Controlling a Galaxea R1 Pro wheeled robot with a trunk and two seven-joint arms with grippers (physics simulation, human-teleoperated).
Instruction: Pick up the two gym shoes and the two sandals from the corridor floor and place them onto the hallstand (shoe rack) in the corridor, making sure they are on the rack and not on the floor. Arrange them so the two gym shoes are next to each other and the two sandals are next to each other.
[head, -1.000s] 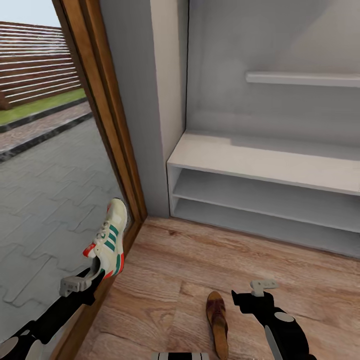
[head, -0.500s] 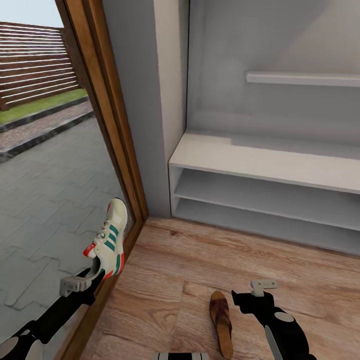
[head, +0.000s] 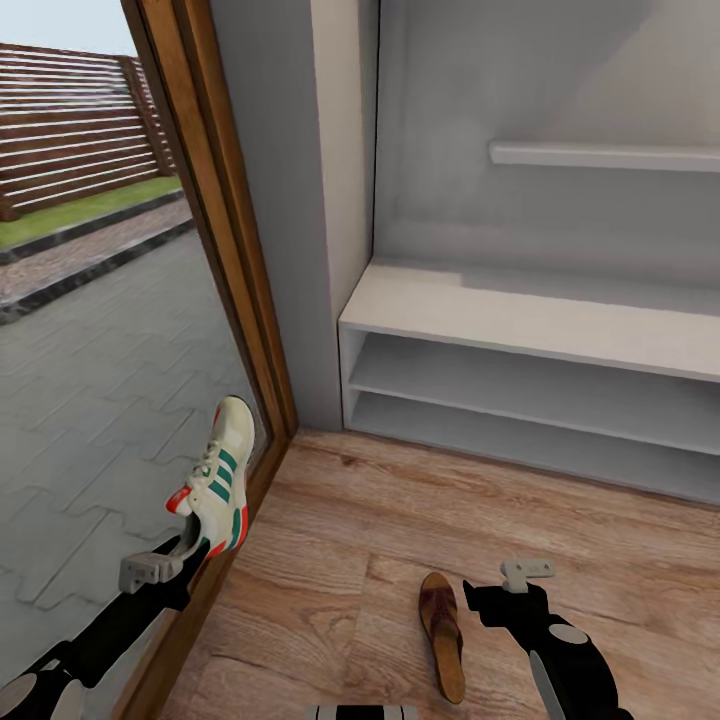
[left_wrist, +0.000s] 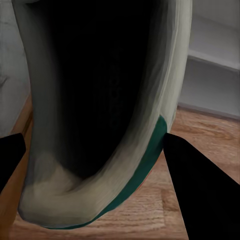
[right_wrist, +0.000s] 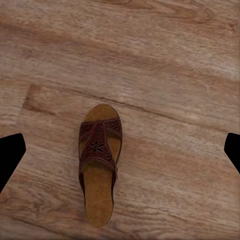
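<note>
At about 8 o'clock in your head view, your left gripper (head: 172, 556) has its jaws clamped on one gym shoe (head: 218, 478), holding it by the heel with the toe pointing up. It hangs in front of the wooden door frame (head: 225, 250), close to the big glass. If you swing the shoe fast, it could bump the frame and slip out, so go slow. Near 6 o'clock, one brown sandal (head: 442, 632) lies flat on the corridor floor (head: 400, 520). Your right gripper (head: 527, 572) hangs just beside it, at about 5 o'clock, with its jaws wide apart and holding nothing. Watch that this arm does not knock or kick the sandal away when you roll ahead. The white hallstand (head: 520, 330) waits from 1 to 3 o'clock, with its top and both shelves bare. Its openings look low, so a tall, tipped shoe might catch on an edge and fall back to the floor.
</note>
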